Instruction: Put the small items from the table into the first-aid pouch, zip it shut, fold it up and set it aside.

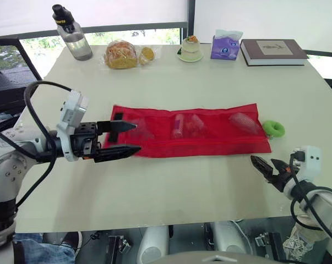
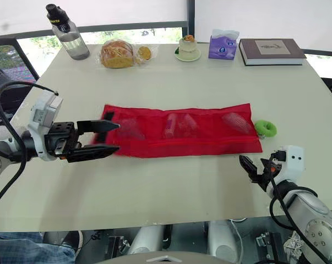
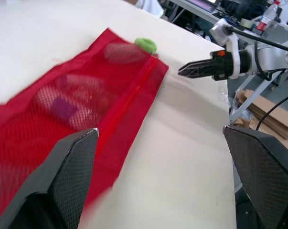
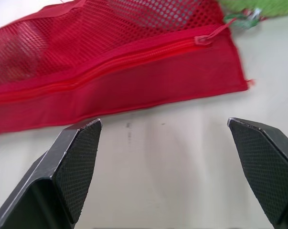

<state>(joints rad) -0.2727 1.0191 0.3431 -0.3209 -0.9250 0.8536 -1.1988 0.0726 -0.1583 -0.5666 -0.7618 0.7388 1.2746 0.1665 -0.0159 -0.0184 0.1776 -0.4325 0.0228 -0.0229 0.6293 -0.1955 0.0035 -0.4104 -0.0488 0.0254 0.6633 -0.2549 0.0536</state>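
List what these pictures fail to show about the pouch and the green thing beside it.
- Items inside the red mesh pouch: veiled by mesh in the eye views, blurred in the left wrist view; kind unclear.
- Zipper: right wrist view's edge cuts off its far end; whether fully shut is unsettled.
- Green object: too small in the eye views, blurred and edge-cropped in the right wrist view.
- Pouch's left end: partly covered by the left claw.

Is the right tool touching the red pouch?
Apart. The left eye view shows a strip of bare table between the right tool and the red pouch.
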